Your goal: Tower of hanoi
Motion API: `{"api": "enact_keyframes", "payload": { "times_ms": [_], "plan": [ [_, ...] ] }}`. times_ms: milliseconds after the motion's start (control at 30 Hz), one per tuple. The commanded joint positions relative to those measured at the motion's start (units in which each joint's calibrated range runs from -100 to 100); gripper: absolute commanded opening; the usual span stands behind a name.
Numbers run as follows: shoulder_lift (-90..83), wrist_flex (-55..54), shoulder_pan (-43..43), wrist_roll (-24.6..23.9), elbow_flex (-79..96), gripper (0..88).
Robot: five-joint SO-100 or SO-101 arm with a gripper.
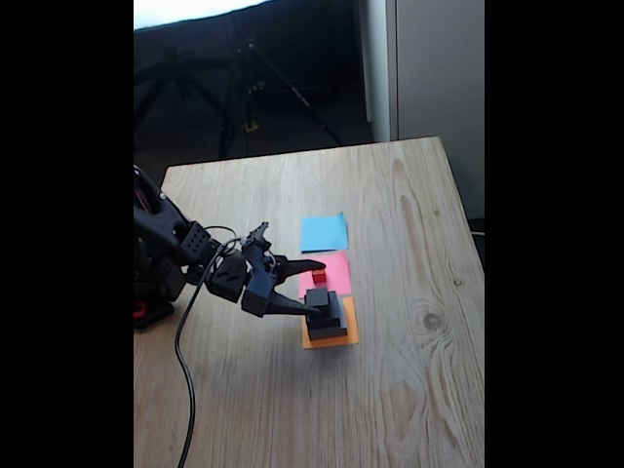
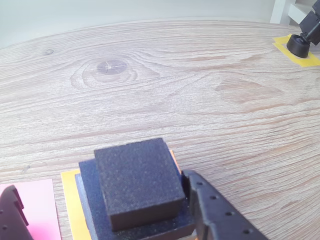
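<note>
The table [image 1: 409, 390] has bare wood right of the paper squares. On the orange square [image 1: 349, 336], nearest, sits the stack [image 1: 328, 317]; the red cube [image 1: 319, 278] rests on the pink square [image 1: 336, 265] just beyond. The gripper [image 1: 314, 290] reaches from the left, jaws open, straddling the stack's top cube [image 2: 139, 182] without touching.

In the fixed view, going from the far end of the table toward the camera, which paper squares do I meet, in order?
Blue paper square → pink paper square → orange paper square, which has the stack of dark blocks on it.
</note>
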Motion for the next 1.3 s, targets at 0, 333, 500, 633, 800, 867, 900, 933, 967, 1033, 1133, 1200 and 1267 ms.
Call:
{"api": "enact_keyframes", "payload": {
  "times_ms": [0, 333, 500, 633, 800, 867, 900, 933, 967, 1033, 1133, 1200, 1267],
  "plan": [
    [0.18, -2.79, -0.60, 0.52, 0.22, 38.0],
    [0.86, -2.87, -1.02, 0.52, 0.31, 35.6],
    [1.01, -3.19, -1.27, 0.52, 0.22, 33.7],
    [0.86, -3.19, -1.52, 0.52, 0.58, 30.3],
    [0.93, -3.19, -1.86, 0.52, 0.67, 23.2],
    [0.78, -3.19, -2.02, 0.52, 0.67, 22.1],
    [0.71, -3.19, -2.11, 0.52, 0.67, 21.8],
    [0.63, -3.19, -2.19, 0.52, 0.67, 20.8],
    [0.63, -3.19, -2.27, 0.52, 0.67, 19.8],
    [0.56, -3.19, -2.44, 0.52, 0.67, 18.6],
    [0.56, -3.19, -2.69, 0.52, 0.67, 16.9],
    [0.71, -3.19, -2.86, 0.52, 0.67, 16.6],
    [0.71, -3.19, -2.94, 0.52, 0.67, 16.1]
  ]
}}
